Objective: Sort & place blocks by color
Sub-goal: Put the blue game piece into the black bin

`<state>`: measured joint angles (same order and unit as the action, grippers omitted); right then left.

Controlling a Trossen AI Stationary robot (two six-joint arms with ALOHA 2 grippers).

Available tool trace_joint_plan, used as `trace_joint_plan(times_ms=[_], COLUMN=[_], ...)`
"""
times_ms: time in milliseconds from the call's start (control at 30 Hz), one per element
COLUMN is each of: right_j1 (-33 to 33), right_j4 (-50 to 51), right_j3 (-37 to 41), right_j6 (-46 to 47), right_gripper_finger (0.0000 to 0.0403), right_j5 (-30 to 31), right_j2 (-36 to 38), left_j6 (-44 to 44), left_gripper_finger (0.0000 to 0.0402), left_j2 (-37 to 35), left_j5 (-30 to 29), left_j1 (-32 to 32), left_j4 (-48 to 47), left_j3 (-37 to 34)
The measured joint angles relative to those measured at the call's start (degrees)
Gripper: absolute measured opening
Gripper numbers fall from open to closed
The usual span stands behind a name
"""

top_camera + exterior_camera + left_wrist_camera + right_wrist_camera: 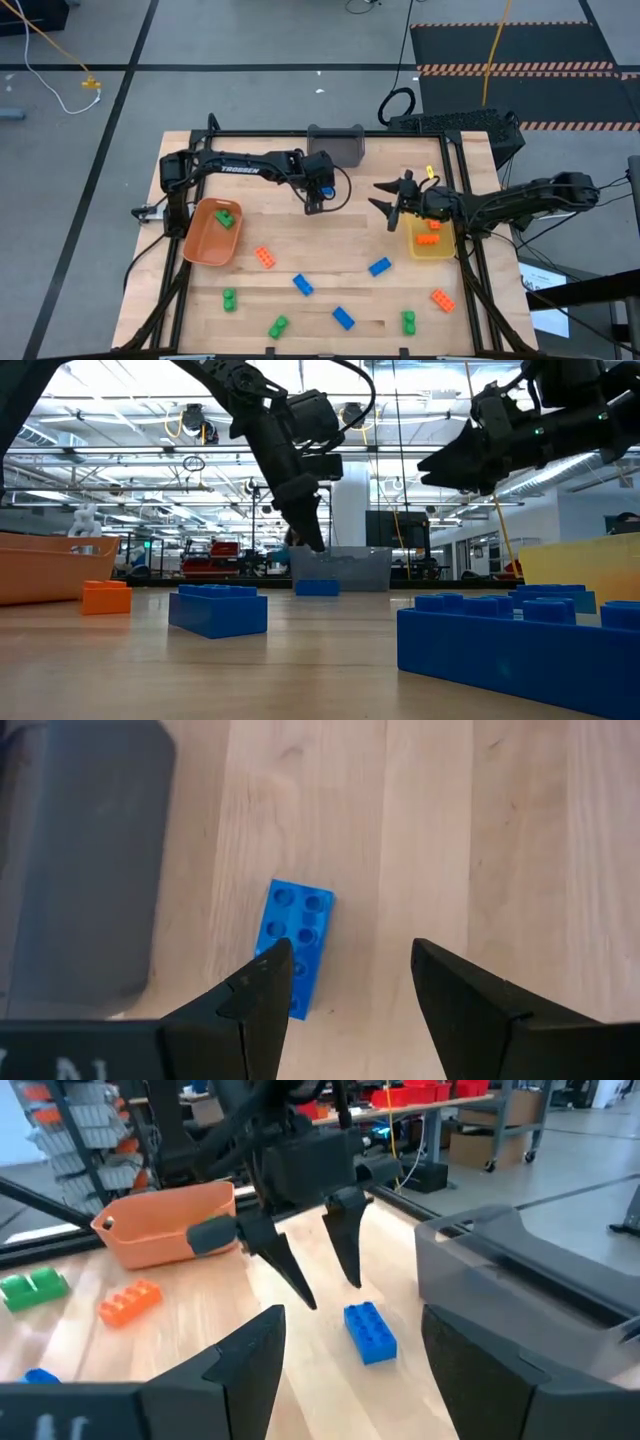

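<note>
My left gripper [314, 205] hangs open over the far middle of the table, pointing steeply down. Just below its fingertips [352, 1277] a blue block [295, 945] lies flat on the wood, studs up, beside the grey bin [335, 146]; the fingers stand clear above it. To its right my right gripper [388, 203] is open and level, pointing at the left gripper, with nothing between its fingers. Several more orange [265, 257], blue [302, 285] and green [229, 299] blocks lie scattered over the near half of the table.
An orange bin [212, 232] at the left holds a green block [226, 216]. A yellow bin [432, 240] under the right arm holds orange blocks. The grey bin stands at the far edge. Bare wood lies between the two grippers.
</note>
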<state>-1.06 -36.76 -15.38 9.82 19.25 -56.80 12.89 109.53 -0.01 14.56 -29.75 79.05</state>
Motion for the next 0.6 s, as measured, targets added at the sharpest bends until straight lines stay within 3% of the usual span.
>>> trace_joint_plan(times_ms=[600], right_j1=[0.0], right_j4=[-7.3], right_j3=[0.0], right_j6=[-3.2], right_gripper_finger=[0.0226], right_j5=[-1.6], right_j2=[-0.6], left_j6=[1.4], left_gripper_finger=[0.0205], left_j2=[2.9], left_j5=[0.4], left_j1=[3.6], left_j4=[0.2], left_j3=[0.0])
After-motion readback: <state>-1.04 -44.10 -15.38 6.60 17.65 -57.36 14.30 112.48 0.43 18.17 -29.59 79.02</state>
